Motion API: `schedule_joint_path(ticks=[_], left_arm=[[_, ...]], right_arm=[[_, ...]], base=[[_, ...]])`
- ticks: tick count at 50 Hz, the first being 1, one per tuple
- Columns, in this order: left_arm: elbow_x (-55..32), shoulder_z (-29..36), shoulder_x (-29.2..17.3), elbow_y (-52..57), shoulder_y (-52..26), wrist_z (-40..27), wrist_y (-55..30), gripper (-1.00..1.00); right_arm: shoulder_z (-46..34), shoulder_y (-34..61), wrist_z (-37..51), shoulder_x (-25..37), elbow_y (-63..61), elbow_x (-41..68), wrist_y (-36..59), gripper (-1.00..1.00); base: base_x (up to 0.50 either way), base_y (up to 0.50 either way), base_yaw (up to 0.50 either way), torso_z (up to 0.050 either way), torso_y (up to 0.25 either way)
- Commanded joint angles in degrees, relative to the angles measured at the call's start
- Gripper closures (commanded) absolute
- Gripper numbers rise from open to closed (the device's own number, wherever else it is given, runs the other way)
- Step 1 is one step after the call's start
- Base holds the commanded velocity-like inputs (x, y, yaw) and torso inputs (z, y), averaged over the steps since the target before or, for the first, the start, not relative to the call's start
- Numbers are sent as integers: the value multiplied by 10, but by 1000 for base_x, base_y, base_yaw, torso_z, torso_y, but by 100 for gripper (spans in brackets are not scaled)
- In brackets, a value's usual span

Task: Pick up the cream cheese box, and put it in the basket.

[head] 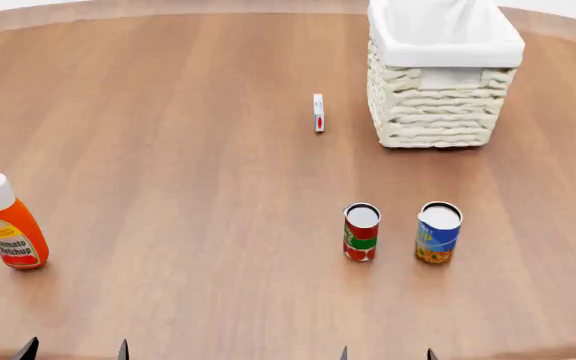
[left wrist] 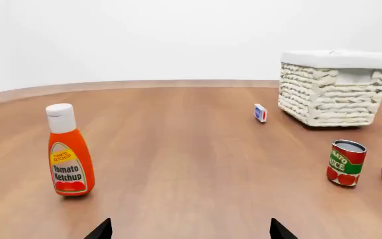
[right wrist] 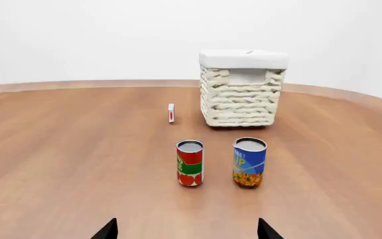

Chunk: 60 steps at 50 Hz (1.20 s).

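Cream cheese box (head: 318, 112) stands on its thin edge on the table (head: 188, 150), upright, just beside the basket (head: 438, 112) on that basket's left in the head view, with a narrow strip of bare wood between the two. Its narrow side faces the head camera, showing white with a red mark; the left wrist view catches its blue face (left wrist: 260, 113) as well, and the right wrist view shows it as a thin white sliver (right wrist: 171, 113) near the basket's corner (right wrist: 240, 94).

Nearer the robot, a red-green can (head: 361, 232) and a blue-yellow can (head: 438, 232) stand upright side by side, apart from each other and well apart from the box. A ketchup bottle (head: 11, 223) stands upright far off at the left of the table, alone.

Both arms sit low at the near table edge. Only dark fingertips show: the left gripper (head: 76, 349) and the right gripper (head: 386, 352) each have their jaws spread wide with nothing between them. Each wrist view confirms it, two tips far apart over bare wood, for the left (left wrist: 189, 230) and the right (right wrist: 186, 229). Neither gripper is near the box.
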Motion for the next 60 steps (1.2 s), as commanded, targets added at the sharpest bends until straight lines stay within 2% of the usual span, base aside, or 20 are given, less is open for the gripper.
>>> schedule_joint_path(ticks=[1,39,41,44,60], left_arm=[[-12,13,-12,5,1,-13,-4,-100],[-48,57,-50,0,-1,-56,7,-100],[-18,61,-50,4,-3,-82,3,-100],[-54,57,-53,6,6,-60,18,-100],[-54,71,-62,-2,2,-76,30,-100]], right_arm=[[-9,0,9,7,0,7,0,-100],[-62,2,51,48,0,43,-5,-100],[-64,2,52,50,0,44,-5,-100],[-66,3,54,51,3,45,-7,-100],[-79,3,61,62,2,59,-9,-100]], base=[[0,0,0,0,0],[0,0,0,0,0],[0,0,0,0,0],[0,0,0,0,0],[0,0,0,0,0]])
